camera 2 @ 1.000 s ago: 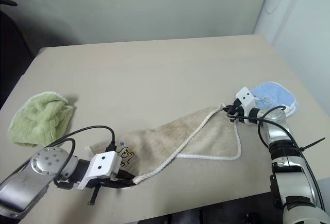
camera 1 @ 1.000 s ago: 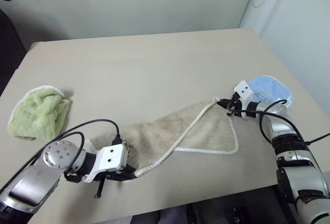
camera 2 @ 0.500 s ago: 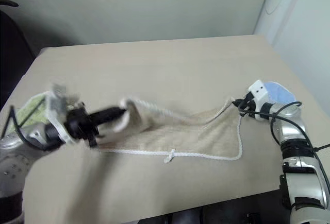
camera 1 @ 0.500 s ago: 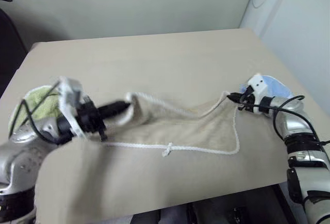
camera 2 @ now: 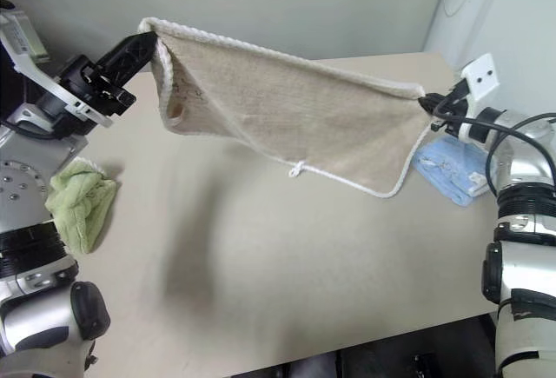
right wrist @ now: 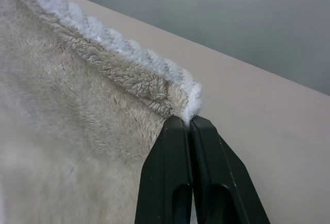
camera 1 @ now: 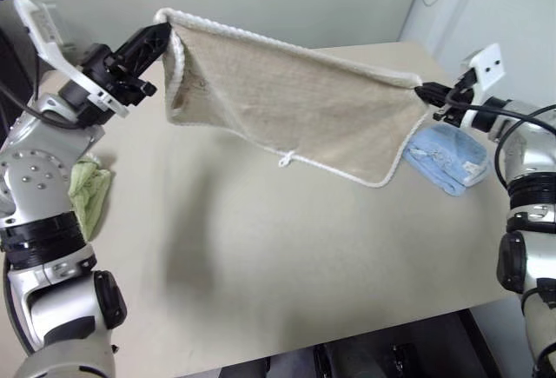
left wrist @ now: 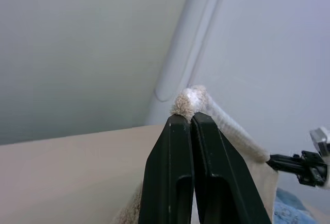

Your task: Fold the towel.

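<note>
Beige terry towel (camera 1: 295, 109), white corded edging: hangs in the air across the upper middle of the frame, above the tan table (camera 1: 261, 248).
Left gripper (camera 1: 159, 32): upper left, pinching one top corner.
Right gripper (camera 1: 423, 93): right edge, pinching the other corner.
Lime-green towel (camera 1: 87, 195): left edge, on the table.
Light-blue cloth (camera 1: 443, 156): right, on the table.

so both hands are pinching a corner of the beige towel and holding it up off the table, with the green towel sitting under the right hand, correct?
Not quite. The left hand and right hand do hold the beige towel up by its corners, but under the right hand lies the light-blue cloth. The green towel sits by the left arm, as the right eye view shows.
</note>
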